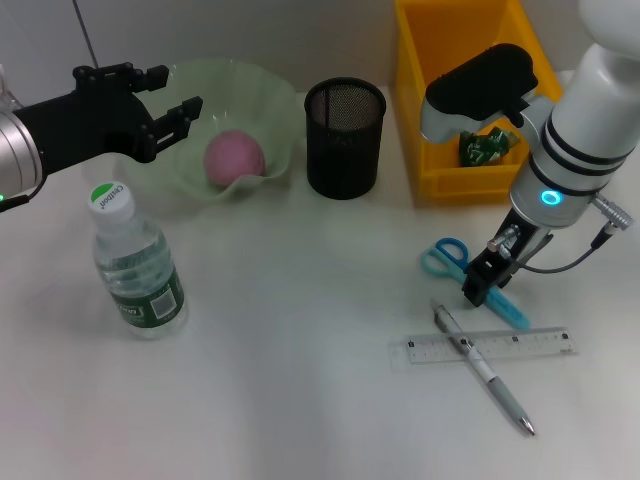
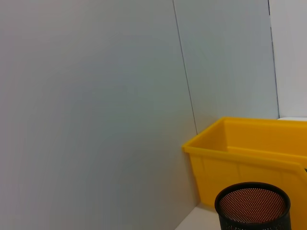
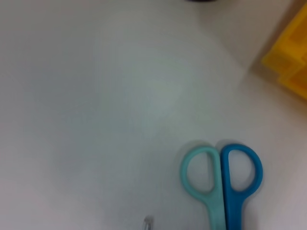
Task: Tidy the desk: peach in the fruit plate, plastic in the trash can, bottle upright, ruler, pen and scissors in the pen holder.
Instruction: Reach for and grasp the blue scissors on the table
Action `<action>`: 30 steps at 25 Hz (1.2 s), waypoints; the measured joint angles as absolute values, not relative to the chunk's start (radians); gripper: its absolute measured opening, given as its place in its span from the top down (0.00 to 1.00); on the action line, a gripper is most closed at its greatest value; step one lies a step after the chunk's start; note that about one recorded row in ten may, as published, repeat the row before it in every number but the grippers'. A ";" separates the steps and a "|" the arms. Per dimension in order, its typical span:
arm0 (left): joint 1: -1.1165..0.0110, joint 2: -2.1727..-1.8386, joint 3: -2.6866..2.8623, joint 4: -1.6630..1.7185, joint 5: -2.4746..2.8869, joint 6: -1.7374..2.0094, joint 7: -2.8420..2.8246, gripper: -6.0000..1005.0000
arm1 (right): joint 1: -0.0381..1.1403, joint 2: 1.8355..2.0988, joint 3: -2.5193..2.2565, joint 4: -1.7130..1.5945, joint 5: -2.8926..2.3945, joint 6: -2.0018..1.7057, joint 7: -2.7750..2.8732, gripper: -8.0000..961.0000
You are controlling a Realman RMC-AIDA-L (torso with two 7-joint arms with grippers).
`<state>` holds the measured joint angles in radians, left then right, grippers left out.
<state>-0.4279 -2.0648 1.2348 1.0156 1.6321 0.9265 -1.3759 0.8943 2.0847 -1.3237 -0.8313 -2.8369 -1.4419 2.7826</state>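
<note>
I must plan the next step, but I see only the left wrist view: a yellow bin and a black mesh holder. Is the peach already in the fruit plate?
Observer: Yes, the peach lies in the fruit plate; the left end effector is open above the plate's rim.
Operator: Is the bottle upright?
Observer: Yes, the bottle stands upright, its cap on.
Operator: Where is the right end effector?
Observer: The right end effector is low over the scissors; whether it grips them, I cannot tell.
Operator: And the pen?
Observer: The pen lies across the ruler on the desk.

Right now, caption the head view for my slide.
Right end effector down over scissors; peach in plate, bottle upright.
</note>
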 joint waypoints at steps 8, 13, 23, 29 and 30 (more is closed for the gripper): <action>-0.428 -2.065 1.235 1.017 1.632 0.927 -1.376 0.50 | 0.895 2.085 -1.324 -0.831 -2.838 -1.442 2.784 0.60; -0.427 -2.065 1.235 1.020 1.632 0.931 -1.376 0.50 | 0.896 2.085 -1.324 -0.831 -2.838 -1.442 2.787 0.63; -0.426 -2.065 1.235 1.022 1.633 0.936 -1.376 0.50 | 0.896 2.085 -1.325 -0.831 -2.841 -1.443 2.792 0.66; -0.426 -2.065 1.235 1.022 1.634 0.936 -1.373 0.50 | 0.896 2.085 -1.325 -0.831 -2.841 -1.442 2.792 0.67; -0.426 -2.065 1.235 1.022 1.634 0.936 -1.370 0.50 | 0.896 2.085 -1.325 -0.831 -2.841 -1.441 2.792 0.67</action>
<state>-0.4262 -2.0647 1.2348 1.0218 1.6338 0.9358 -1.3700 0.8958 2.0847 -1.3254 -0.8314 -2.8409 -1.4408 2.7919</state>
